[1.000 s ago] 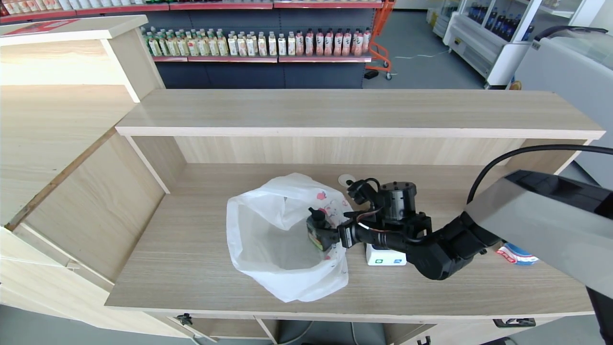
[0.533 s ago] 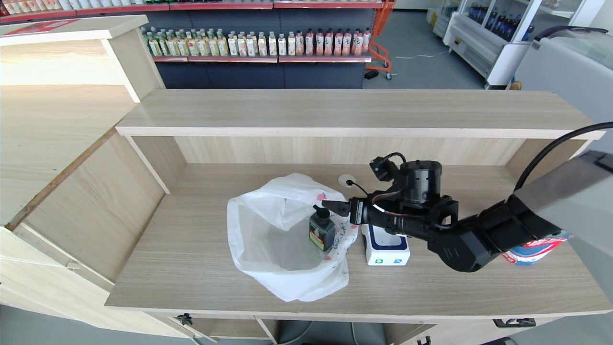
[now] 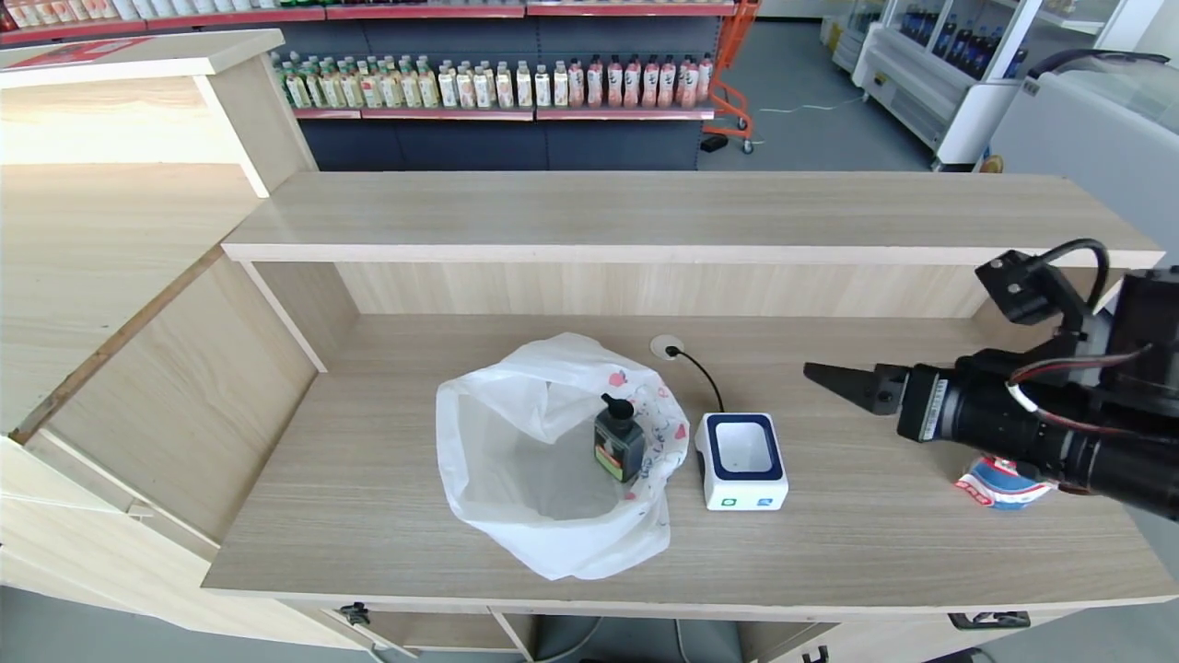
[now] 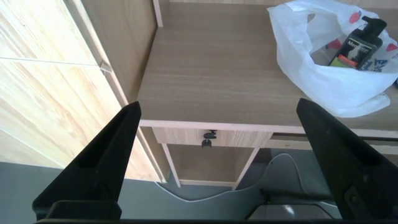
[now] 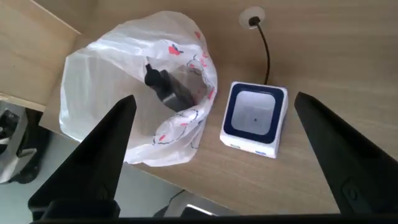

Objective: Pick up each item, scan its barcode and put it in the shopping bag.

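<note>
On the wooden counter [image 3: 387, 479], 1 white shopping bag [image 3: 497, 460] with red prints sits open, holding 1 dark pump bottle [image 3: 618, 447]. 1 blue-rimmed scanner [image 3: 741, 460] sits just beside it. 1 red-and-blue packet [image 3: 999, 488] lies under the right arm. Right gripper [image 3: 820, 376] and left gripper [image 4: 219, 106] are both spread wide, grasping nothing.

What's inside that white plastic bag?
A dark pump bottle sits in the shopping bag, by its right side. The bag's crumpled front wall covers part of its bottom.
</note>
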Controlling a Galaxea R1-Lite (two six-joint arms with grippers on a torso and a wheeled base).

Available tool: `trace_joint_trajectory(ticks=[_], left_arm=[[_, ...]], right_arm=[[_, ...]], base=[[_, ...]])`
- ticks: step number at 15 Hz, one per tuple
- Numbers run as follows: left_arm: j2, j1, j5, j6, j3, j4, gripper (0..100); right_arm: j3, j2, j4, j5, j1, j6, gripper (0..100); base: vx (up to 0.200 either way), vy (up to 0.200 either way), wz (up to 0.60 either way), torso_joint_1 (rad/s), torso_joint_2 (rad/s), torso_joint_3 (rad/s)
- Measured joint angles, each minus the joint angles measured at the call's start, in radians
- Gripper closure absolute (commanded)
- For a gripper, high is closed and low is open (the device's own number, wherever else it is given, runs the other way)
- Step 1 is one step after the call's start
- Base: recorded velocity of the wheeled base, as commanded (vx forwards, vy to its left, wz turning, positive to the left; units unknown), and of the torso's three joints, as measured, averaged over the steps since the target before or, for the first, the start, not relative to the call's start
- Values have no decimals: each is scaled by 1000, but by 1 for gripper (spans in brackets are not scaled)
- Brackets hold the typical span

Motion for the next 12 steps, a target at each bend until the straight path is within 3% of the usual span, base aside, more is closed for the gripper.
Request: trace_joint_trajectory(ticks=[5, 9, 12], left_arm=[[0, 0, 0, -1, 0, 0, 0], [0, 0, 0, 0, 0, 0, 0], [0, 0, 0, 0, 0, 0, 0]], right_arm=[[414, -684, 239, -119, -145, -95, 0], [546, -1173, 557, -155, -266, -169, 0], [587, -1346, 621, -166, -307, -198, 0]], base=[[0, 0, 0, 0, 0, 0], [0, 0, 0, 0, 0, 0], [0, 0, 0, 0, 0, 0]])
